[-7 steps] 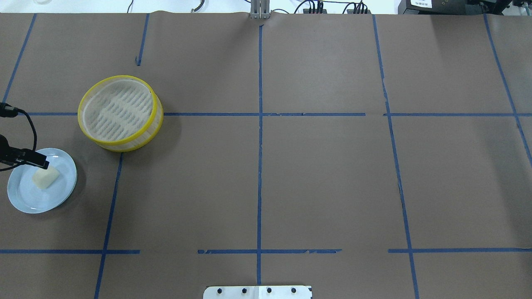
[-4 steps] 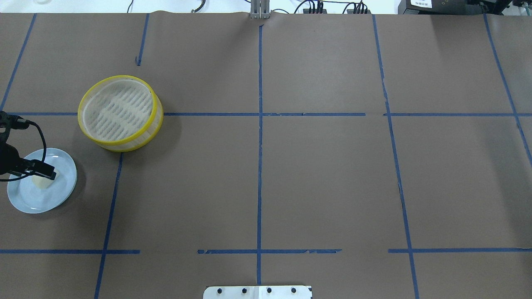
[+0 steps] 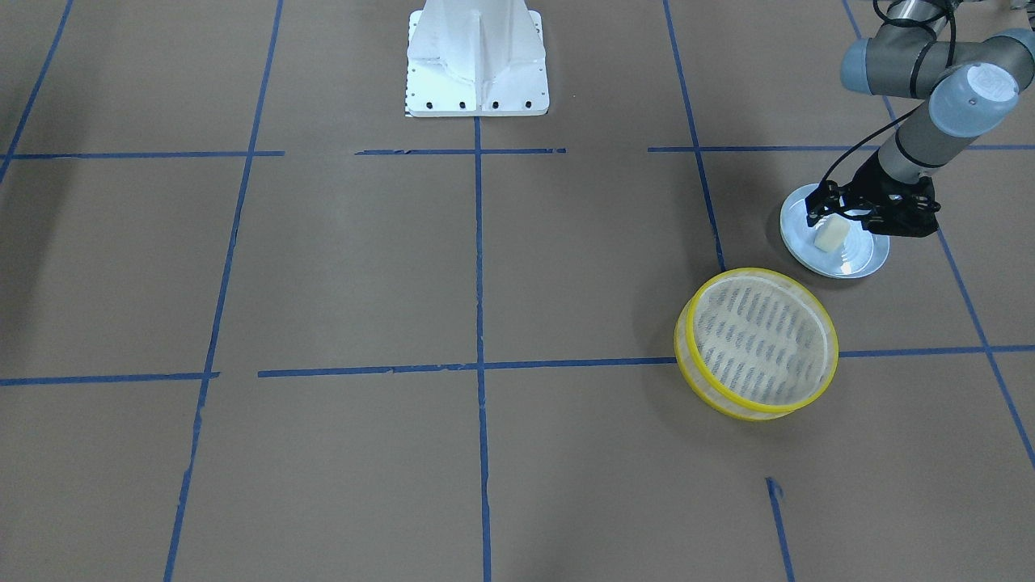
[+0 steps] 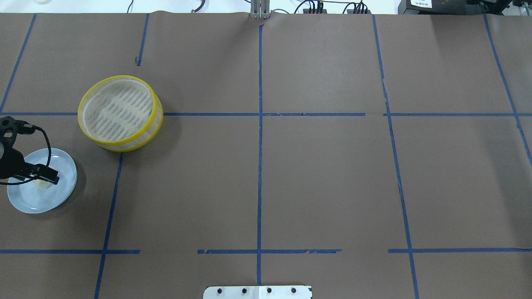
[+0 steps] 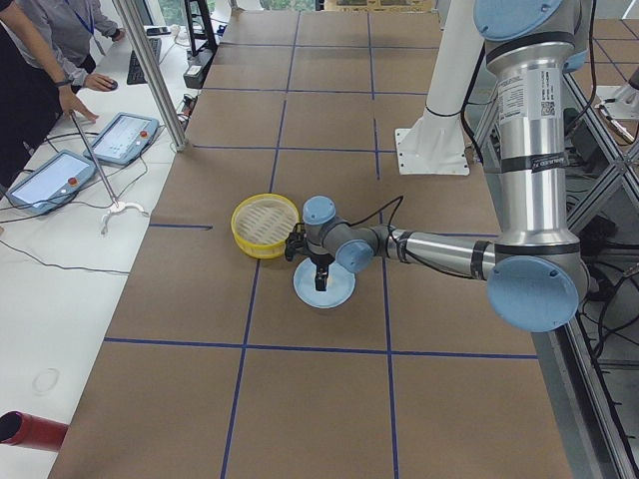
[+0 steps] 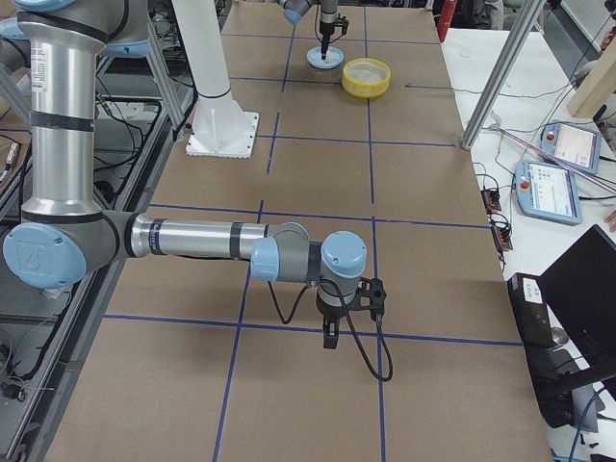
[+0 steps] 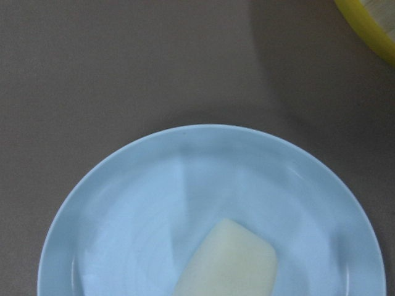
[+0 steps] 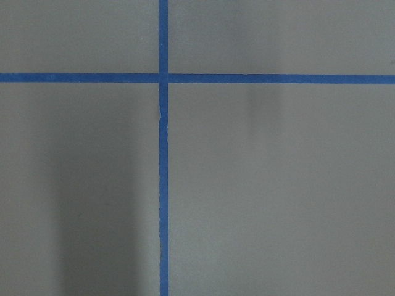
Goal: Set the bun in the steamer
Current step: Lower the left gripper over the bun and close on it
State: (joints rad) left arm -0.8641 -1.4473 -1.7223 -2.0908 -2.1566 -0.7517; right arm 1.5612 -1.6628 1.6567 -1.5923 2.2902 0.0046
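The cream-white bun (image 3: 830,236) lies on a light blue plate (image 3: 859,259) at the robot's left. My left gripper (image 3: 833,223) is low over the plate, open, with its fingers on either side of the bun. In the overhead view it (image 4: 49,177) hides most of the bun (image 4: 40,183). The left wrist view shows the bun (image 7: 228,262) resting on the plate (image 7: 123,203), with no fingers in frame. The yellow-rimmed steamer (image 4: 119,112) stands empty just beyond the plate. My right gripper (image 6: 332,337) hangs over bare table far to the right; I cannot tell whether it is open or shut.
Brown paper with blue tape lines covers the table. The white robot base plate (image 3: 477,73) sits at the middle of the robot's side. The steamer's rim (image 7: 370,24) shows at the left wrist view's top right corner. Operators and tablets are beyond the far edge (image 5: 60,150).
My left gripper has moved toward the robot's side and down over the bun, which it now mostly hides in the overhead view. The steamer and plate have not moved.
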